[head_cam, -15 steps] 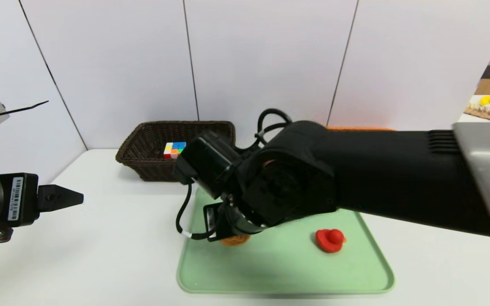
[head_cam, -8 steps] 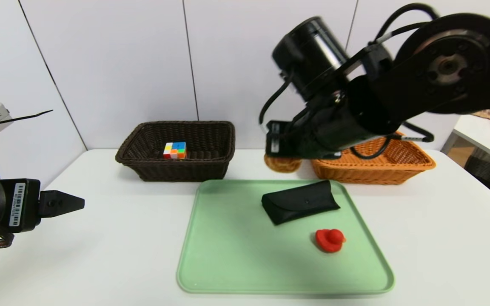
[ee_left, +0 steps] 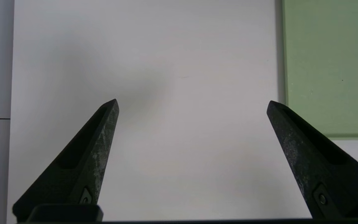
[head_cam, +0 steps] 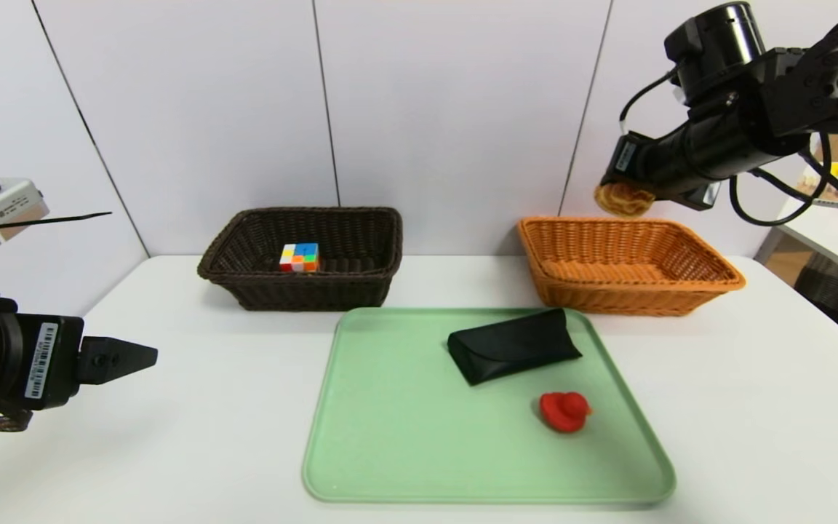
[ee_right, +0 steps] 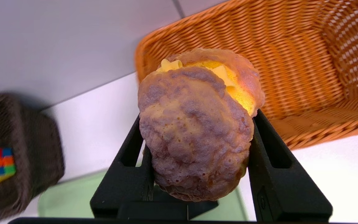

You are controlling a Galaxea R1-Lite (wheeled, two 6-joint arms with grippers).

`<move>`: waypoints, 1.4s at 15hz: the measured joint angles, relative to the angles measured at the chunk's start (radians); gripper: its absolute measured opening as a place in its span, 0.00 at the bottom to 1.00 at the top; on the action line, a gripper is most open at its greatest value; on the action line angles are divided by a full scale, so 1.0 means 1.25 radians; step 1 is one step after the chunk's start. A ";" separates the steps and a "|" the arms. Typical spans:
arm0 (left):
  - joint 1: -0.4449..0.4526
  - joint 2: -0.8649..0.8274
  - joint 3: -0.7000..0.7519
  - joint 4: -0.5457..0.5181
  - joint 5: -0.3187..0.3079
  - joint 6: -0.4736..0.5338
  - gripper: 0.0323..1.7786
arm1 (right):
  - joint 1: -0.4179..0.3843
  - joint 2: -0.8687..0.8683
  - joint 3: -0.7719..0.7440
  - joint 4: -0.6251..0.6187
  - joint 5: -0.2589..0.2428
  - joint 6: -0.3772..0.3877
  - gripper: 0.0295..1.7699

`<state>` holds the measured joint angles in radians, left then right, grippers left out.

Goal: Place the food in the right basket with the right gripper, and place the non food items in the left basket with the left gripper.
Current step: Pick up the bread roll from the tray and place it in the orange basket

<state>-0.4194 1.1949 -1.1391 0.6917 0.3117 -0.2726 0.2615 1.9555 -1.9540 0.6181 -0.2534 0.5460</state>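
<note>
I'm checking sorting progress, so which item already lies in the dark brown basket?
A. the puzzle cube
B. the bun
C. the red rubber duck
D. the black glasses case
A: the puzzle cube sits inside the dark brown basket, while the duck and glasses case lie on the green tray.

A golden-brown round cream puff (ee_right: 197,124) with crackled top and yellow filling, an orange-tan woven wicker basket (head_cam: 630,266), a dark brown wicker basket (head_cam: 302,280) holding a multicoloured puzzle cube (head_cam: 299,257), and a pale green flat tray (head_cam: 404,437) bearing a black flap case (head_cam: 512,354) and a red rubber duck (head_cam: 565,411).
</note>
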 joint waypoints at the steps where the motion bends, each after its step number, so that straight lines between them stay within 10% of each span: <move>1: -0.005 0.001 0.000 -0.008 -0.003 0.003 0.95 | -0.019 0.011 0.001 -0.002 0.001 0.002 0.45; 9: -0.025 0.004 0.004 -0.026 -0.057 0.003 0.95 | -0.080 0.114 0.000 -0.019 0.001 -0.002 0.47; 21: -0.045 0.061 0.026 -0.288 -0.069 -0.001 0.95 | -0.115 0.134 0.000 -0.019 -0.003 -0.008 0.86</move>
<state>-0.4753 1.2711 -1.1070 0.3315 0.2251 -0.2732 0.1172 2.1226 -1.9540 0.5945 -0.2568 0.5357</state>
